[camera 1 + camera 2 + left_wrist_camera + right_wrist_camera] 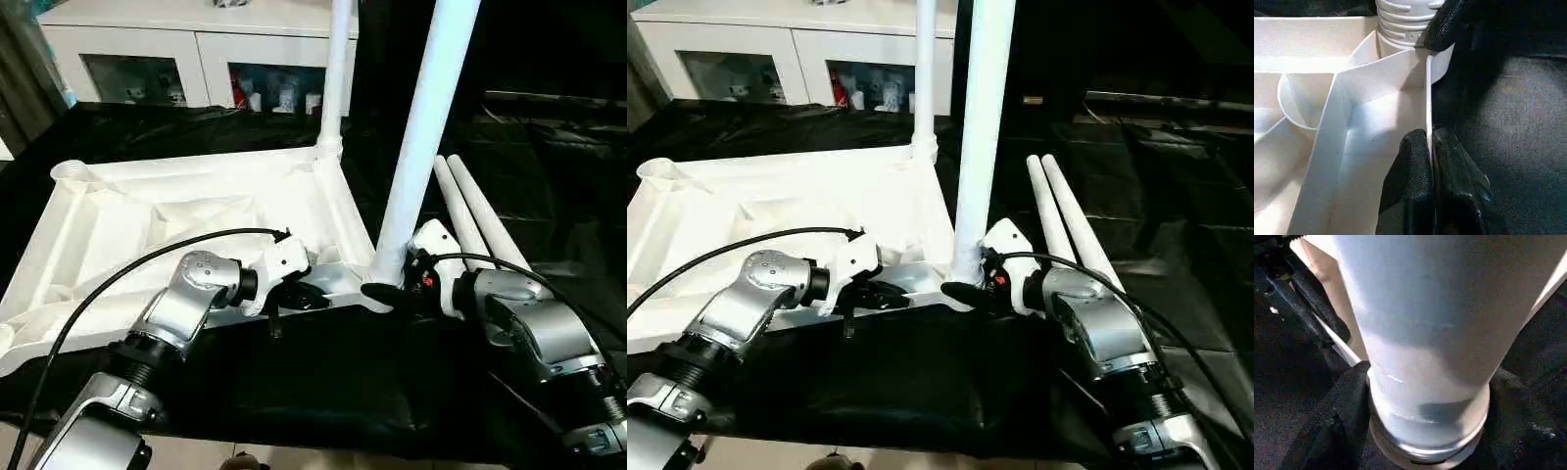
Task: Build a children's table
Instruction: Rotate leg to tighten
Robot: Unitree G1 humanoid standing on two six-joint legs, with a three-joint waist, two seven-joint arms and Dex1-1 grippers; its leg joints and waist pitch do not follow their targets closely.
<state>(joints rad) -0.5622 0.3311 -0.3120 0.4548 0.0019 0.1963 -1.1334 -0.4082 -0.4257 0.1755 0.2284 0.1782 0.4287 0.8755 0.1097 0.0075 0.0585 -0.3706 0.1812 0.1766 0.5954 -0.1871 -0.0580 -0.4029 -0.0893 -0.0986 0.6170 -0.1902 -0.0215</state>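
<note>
The left end effector [1431, 161] is pinched shut on the thin near rim of the white tabletop [176, 225], one black finger on each side of the wall. Its silver forearm reaches in from the lower left, with a black cable arching over it.

The right end effector [384, 292] has its two black fingers [1337, 416] on either side of the base of an upright white leg [421, 137], touching it just above the ribbed collar where the leg meets the near right corner socket. The fingers stand as wide as the tube.

The tabletop lies upside down on a bench covered in black cloth [323, 382], its ribbed underside facing up. The near right leg leans slightly to the right as it rises out of the frame. A second leg [335, 78] stands upright in the far right corner socket. The far left corner socket [71, 172] is an open round cup.

Two loose legs [475, 220] lie side by side on the black cloth, just right of the tabletop and behind the right end effector.

Beyond the bench stands a white cabinet [196, 49] with glass doors and small objects inside.
</note>
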